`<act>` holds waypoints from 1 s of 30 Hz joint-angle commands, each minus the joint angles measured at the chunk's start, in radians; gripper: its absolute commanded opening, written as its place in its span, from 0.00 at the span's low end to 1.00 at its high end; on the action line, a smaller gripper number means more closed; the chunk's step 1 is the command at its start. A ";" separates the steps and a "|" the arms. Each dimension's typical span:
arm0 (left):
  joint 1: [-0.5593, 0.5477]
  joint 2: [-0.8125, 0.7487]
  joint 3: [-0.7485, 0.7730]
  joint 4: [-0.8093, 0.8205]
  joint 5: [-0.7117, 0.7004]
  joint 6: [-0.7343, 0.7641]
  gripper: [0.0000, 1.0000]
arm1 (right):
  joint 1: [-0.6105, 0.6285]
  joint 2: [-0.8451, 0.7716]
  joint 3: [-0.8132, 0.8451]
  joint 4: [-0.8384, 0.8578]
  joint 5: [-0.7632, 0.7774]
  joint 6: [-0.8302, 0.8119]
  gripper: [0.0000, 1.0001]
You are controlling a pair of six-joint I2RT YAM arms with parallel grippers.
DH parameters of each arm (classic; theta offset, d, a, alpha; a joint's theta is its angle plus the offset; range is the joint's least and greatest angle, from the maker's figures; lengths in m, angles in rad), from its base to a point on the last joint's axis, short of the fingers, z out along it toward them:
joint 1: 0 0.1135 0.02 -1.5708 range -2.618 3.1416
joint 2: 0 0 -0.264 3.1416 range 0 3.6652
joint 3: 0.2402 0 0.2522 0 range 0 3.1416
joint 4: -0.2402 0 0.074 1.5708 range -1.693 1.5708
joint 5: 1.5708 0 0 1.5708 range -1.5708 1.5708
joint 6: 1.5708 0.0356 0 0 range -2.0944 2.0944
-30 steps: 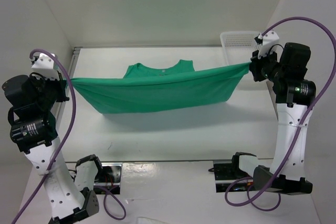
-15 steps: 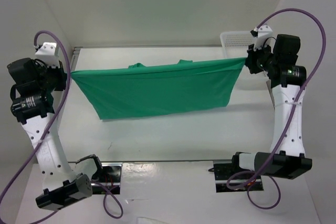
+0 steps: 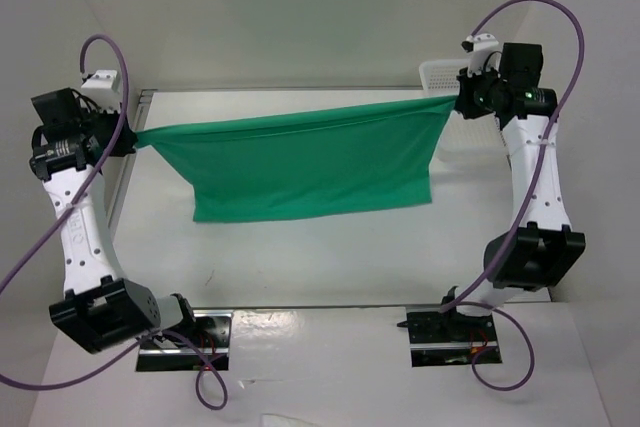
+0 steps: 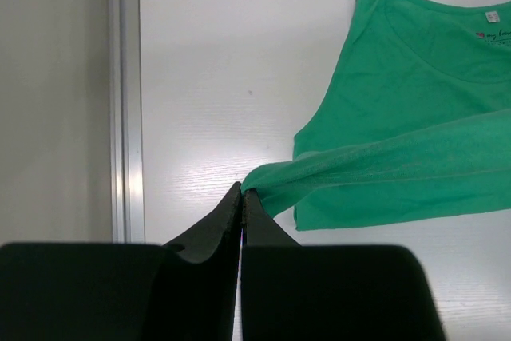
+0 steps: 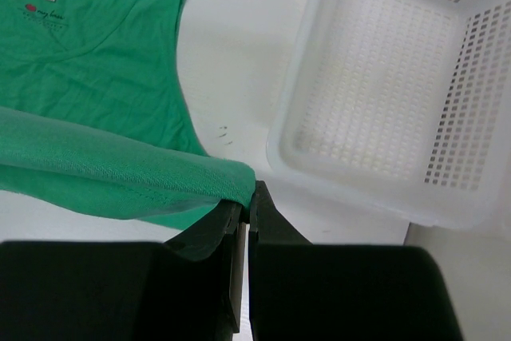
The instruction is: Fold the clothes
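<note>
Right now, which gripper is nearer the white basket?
Right. The right gripper pinches a shirt corner just beside the basket; the left gripper pinches the other corner, across the table.

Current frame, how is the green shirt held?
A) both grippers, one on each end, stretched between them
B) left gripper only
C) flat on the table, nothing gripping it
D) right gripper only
A: the left gripper and the right gripper are each pinched shut on an end of the green shirt, which spans taut between them.
</note>
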 commanded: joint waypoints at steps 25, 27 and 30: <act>-0.058 0.435 0.267 0.131 0.000 -0.084 0.00 | 0.104 0.434 0.339 0.119 0.258 0.029 0.00; -0.067 0.469 0.292 0.140 0.000 -0.084 0.00 | 0.104 0.471 0.348 0.119 0.258 0.029 0.00; -0.067 0.512 0.302 0.140 0.000 -0.093 0.00 | 0.104 0.503 0.366 0.128 0.267 0.029 0.00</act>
